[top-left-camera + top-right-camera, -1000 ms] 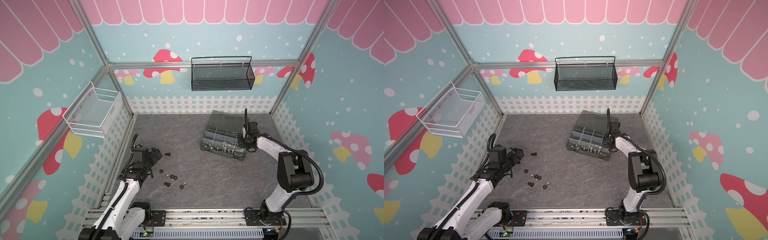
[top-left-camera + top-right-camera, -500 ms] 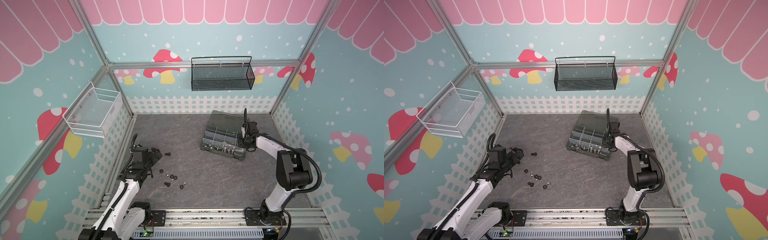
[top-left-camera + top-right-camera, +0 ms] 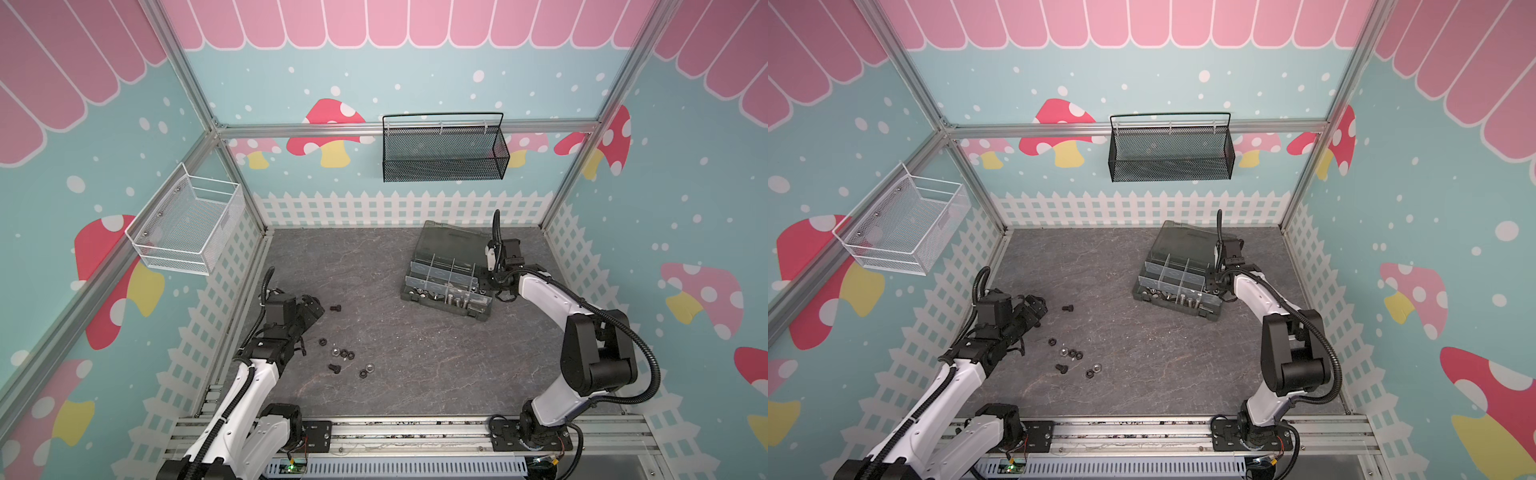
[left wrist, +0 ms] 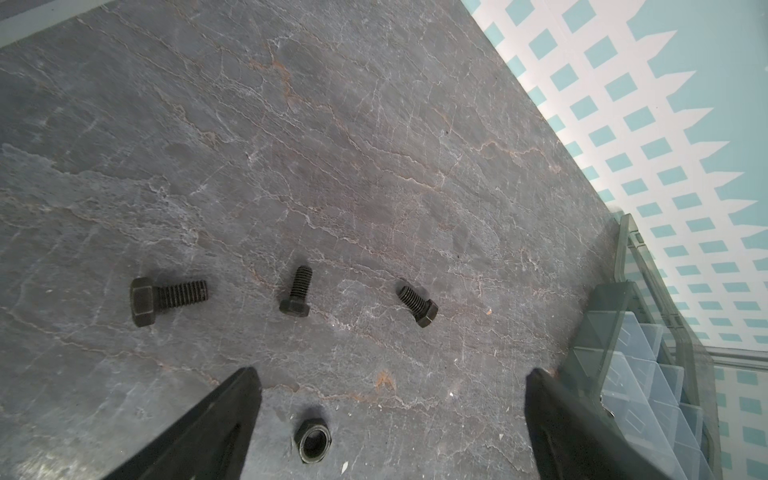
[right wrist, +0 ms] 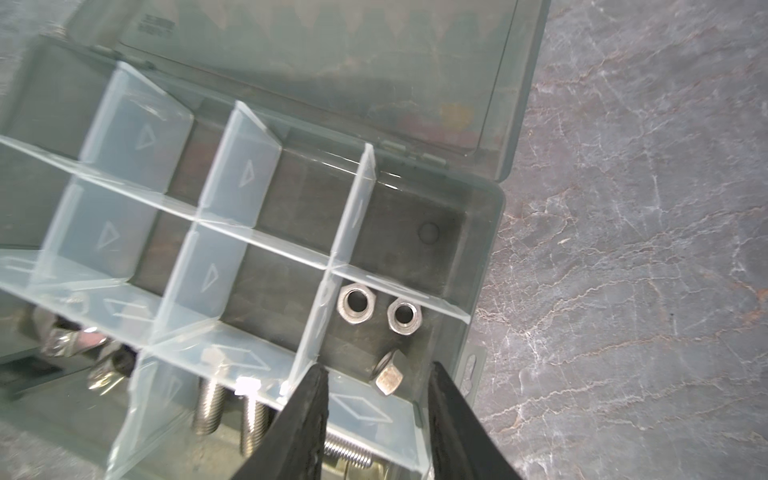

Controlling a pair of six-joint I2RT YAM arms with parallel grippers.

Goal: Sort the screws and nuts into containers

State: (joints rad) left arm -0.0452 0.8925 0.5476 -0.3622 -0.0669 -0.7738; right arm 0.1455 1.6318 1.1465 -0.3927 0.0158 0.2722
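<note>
silver nut (image 5: 388,377) between right claw (image 5: 378,368) tips (touching neither)

This is looking like a robotics lab's test cell, dressed up as a toy garden. Bare aluminium framing (image 3: 270,131) is holding up printed wall panels: pink scallops (image 3: 374,20) are running along the top of the frame, while cartoon mushrooms (image 3: 328,133) and a white picket fence (image 3: 395,208) are circling the middle. A slate-patterned mat (image 3: 395,365) is serving as the floor. Along the bottom edge a metal rail (image 3: 395,432) is carrying the bases of two white-and-black robot arms, the left arm (image 3: 249,395) at lower left and the right arm (image 3: 548,295) at centre right (cabling is trailing openly from both). A slotted cable duct (image 3: 395,469) is sitting at the very bottom. A black mesh basket (image 3: 440,158) and a white wire basket (image 3: 187,232) are hanging on the walls.
</note>
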